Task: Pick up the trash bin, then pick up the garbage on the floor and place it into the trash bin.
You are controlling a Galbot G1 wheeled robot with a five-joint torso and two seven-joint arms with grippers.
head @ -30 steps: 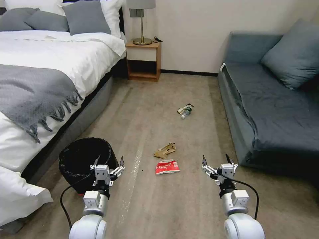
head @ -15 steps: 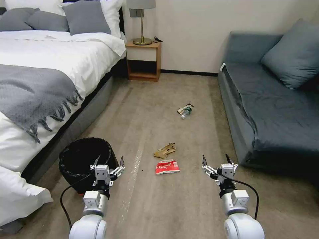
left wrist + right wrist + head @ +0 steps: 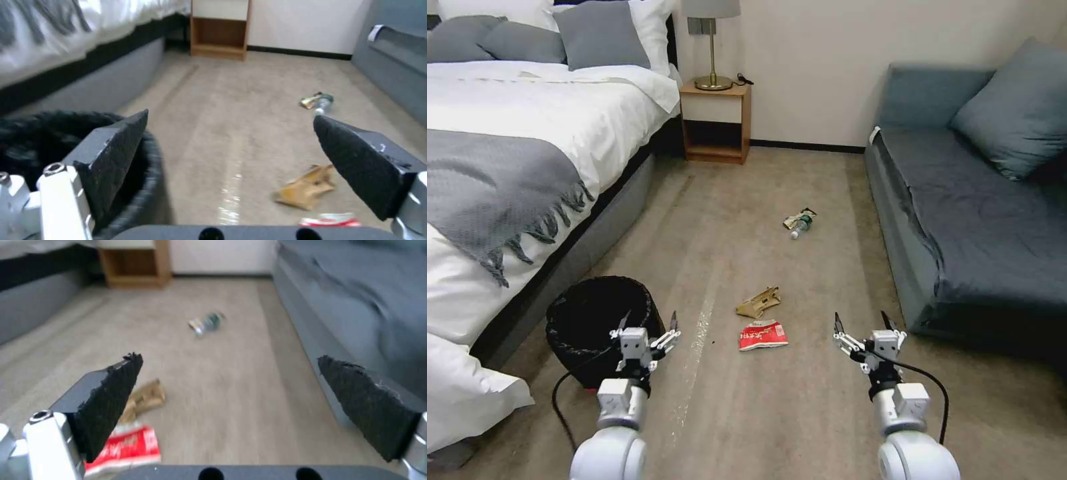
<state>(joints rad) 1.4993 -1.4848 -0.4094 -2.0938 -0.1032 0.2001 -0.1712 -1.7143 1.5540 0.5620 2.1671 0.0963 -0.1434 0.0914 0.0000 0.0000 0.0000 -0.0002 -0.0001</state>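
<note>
I have both arms held out low in front of me over the floor. My left gripper hangs at the near rim of the trash bin, its fingers spread wide and released, gripping nothing; from the left wrist, one of them sits over the bin's black bag edge. My right gripper is well apart from it on the other side, near the front corner of the sofa, its fingers also spread and empty.

The bin stands upright on the floor just beside the bed, its black liner crinkled around the mouth. Between my two grippers and a little ahead lies the red-and-white snack packet, flat on the floor, with the crumpled tan paper just beyond it. Farther up the room, the small bottle lies on its side, touching the foil wrapper. A nightstand stands against the far wall.
</note>
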